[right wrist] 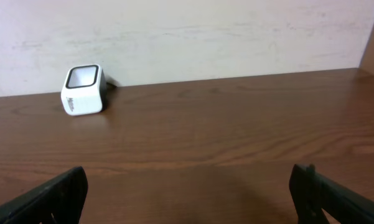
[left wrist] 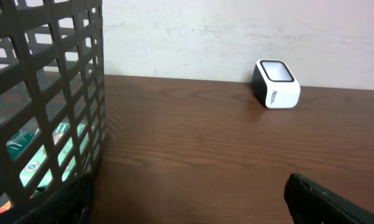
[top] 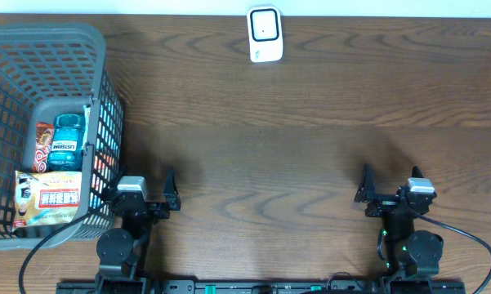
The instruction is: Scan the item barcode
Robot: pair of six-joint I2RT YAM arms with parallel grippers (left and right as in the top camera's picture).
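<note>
Jaws on our left gripper [left wrist: 193, 205] and right gripper [right wrist: 187, 199] are standing wide apart, empty, facing a white boxy scanner [right wrist: 83, 90].

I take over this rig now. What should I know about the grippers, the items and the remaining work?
Left gripper: open, empty, beside the basket.
Right gripper: open, empty, above bare table.
The basket, at the left, holds a Listerine bottle and three packets.
Scanner stands at the far edge.
Done: nothing, no item is lifted.
To do: take one item out, show its barcode to the scanner.
</note>
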